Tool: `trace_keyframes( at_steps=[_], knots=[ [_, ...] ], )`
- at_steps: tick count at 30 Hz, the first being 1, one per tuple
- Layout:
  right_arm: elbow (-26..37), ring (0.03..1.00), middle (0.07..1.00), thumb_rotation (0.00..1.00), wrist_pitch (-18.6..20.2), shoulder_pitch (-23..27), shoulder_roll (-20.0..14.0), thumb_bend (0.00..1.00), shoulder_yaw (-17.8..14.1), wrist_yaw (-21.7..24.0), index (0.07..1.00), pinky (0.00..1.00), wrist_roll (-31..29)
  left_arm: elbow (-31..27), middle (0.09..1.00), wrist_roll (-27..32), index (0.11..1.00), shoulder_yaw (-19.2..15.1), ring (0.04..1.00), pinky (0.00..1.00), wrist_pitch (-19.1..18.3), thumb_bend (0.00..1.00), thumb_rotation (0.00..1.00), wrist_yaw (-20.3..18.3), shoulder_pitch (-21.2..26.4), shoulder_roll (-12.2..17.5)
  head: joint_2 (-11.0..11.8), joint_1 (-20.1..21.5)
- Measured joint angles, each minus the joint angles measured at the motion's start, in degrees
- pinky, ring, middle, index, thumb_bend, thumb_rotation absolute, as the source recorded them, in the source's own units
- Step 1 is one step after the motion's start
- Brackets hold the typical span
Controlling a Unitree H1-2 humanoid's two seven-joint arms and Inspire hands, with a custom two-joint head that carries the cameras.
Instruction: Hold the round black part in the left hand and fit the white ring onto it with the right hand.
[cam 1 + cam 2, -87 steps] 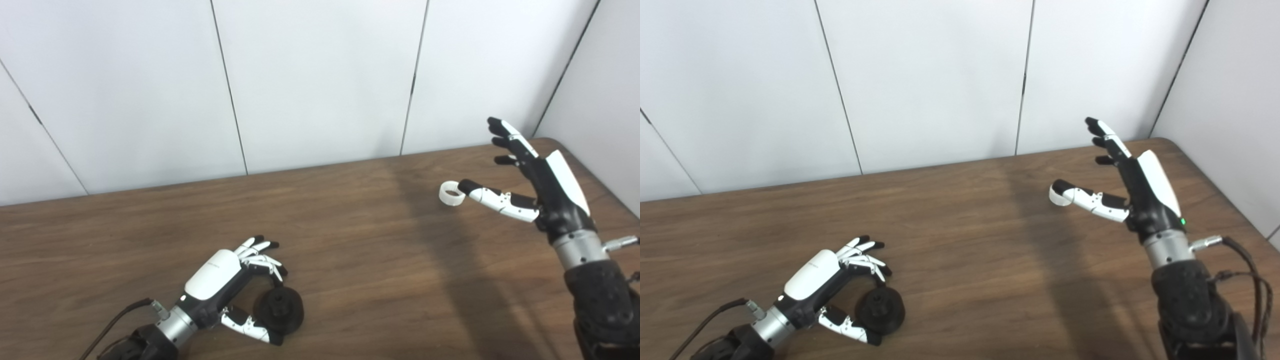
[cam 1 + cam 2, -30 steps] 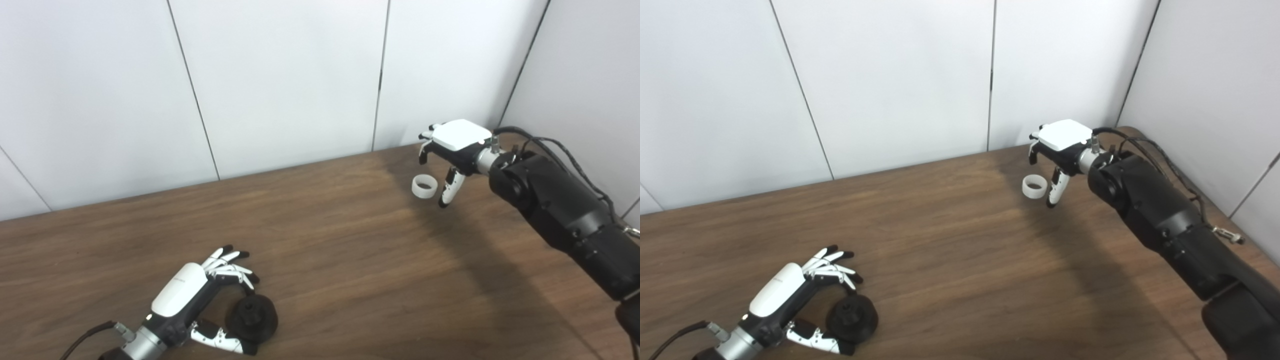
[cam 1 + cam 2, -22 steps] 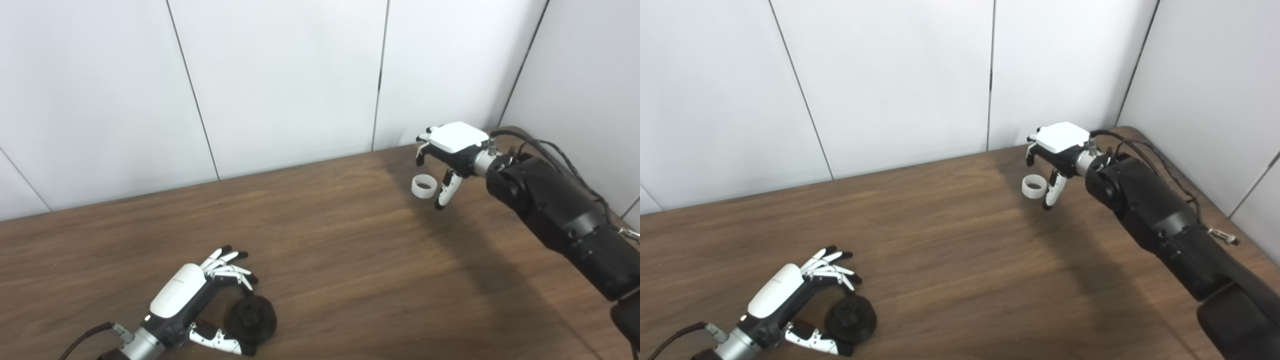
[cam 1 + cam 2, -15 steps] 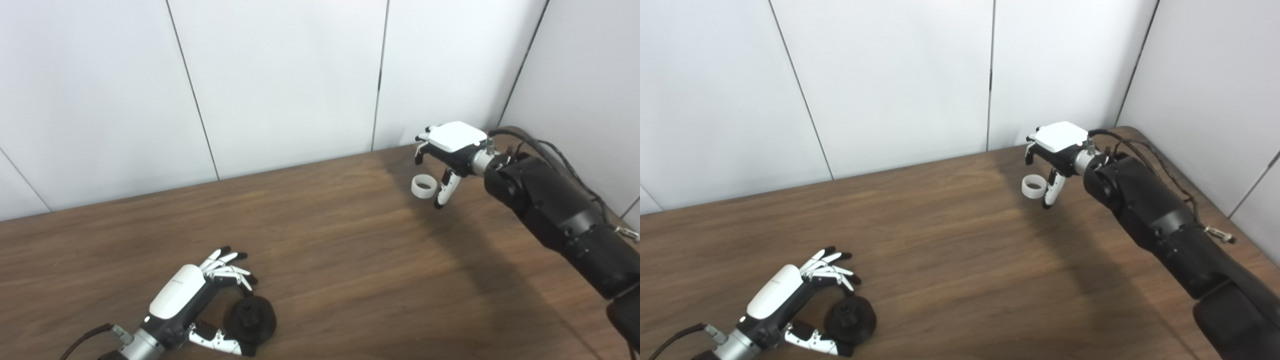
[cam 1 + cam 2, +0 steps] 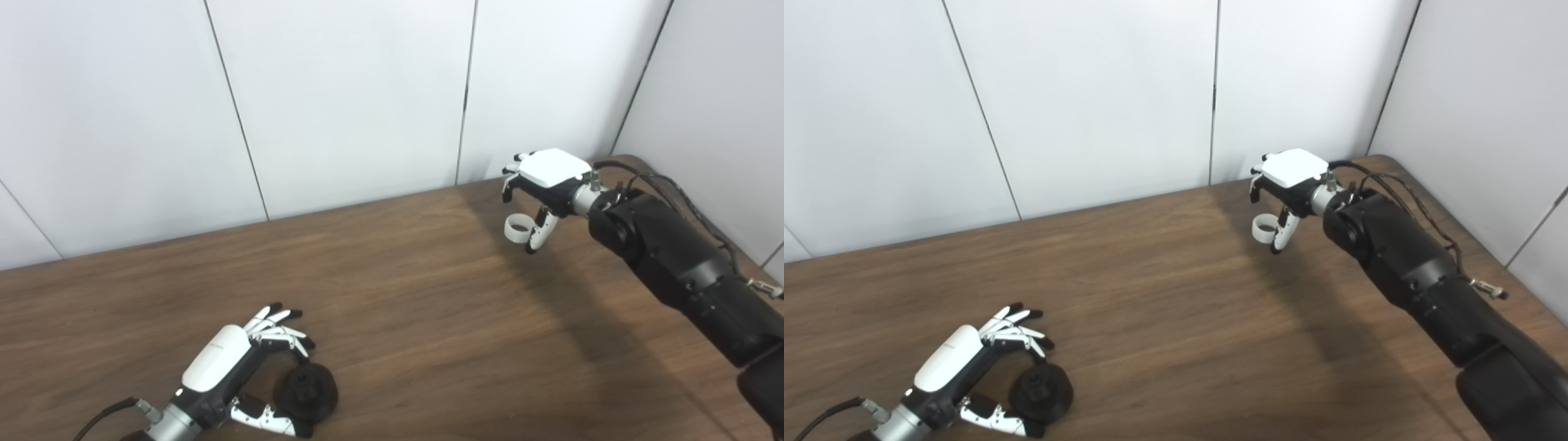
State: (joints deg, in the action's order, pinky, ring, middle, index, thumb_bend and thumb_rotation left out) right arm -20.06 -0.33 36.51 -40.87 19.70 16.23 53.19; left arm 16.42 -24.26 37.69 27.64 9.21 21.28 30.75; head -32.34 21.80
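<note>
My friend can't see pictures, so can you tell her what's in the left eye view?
A robot's right hand hangs over a white ring at the far side of a wooden table, fingers curled down around it, thumb right beside it. Near the front edge, its left hand cups a round black part lying on the table.

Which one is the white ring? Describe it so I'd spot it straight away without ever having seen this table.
Start at the far right corner of the brown table, where the walls meet. There the right hand hangs palm down, and the white ring sits just beneath it, beside its thumb. It is a short, hollow white band, the only loose white thing here; the round black part lies far away by the left hand.
</note>
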Motion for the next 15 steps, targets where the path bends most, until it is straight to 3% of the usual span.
trace_keyframes(
  at_steps=[15],
  knots=[
    [0.15, 1.000, 0.924, 0.28, -0.08, -0.04, -0.16, 0.90, 0.00, -0.09, 0.679, 1.00, 0.03, -0.64, 0.690, 1.08, 0.482, -0.40, 0.912, 1.00, -0.11, 0.52, 0.06, -0.54, -0.56, 0.13, -0.62, 0.53]
  ],
)
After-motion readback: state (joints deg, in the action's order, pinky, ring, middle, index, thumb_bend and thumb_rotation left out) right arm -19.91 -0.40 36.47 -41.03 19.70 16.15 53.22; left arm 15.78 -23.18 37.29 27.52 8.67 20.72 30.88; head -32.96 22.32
